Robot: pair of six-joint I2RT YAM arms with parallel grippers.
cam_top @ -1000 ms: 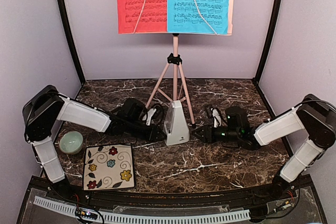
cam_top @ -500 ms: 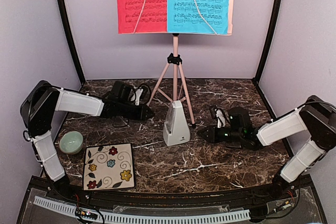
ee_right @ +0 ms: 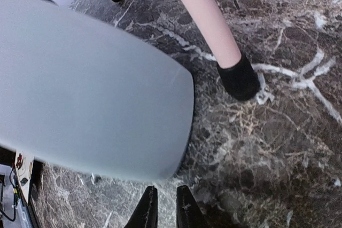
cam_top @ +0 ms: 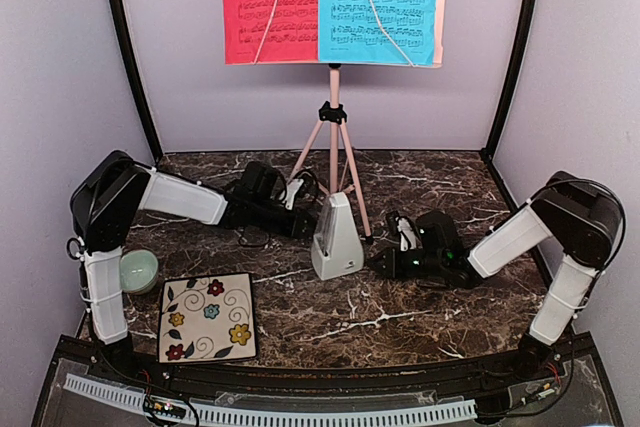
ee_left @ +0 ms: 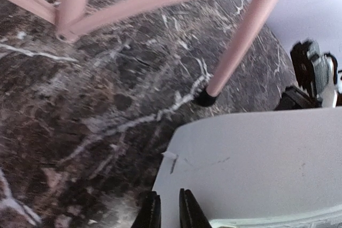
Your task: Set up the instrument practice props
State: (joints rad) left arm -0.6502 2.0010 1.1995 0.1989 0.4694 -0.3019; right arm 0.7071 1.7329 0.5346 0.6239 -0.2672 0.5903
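Pointing at the metronome's (cam_top: pixel 336 239) left edge, the left claw (ee_left: pixel 168 212) has its tips almost together, a thin slit between, nothing held; the right claw (ee_right: pixel 163 206) is likewise nearly closed and empty, just beside the metronome's right base corner; the metronome stands upright between them, close before the stand's (cam_top: pixel 333 137) feet; red sheet (cam_top: pixel 270 2) and blue sheet (cam_top: pixel 378 2) sit side by side up on the stand; open table (cam_top: pixel 400 317) stretches in front; bowl (cam_top: pixel 138 269) and tile (cam_top: pixel 207 317) lie near left, close together.
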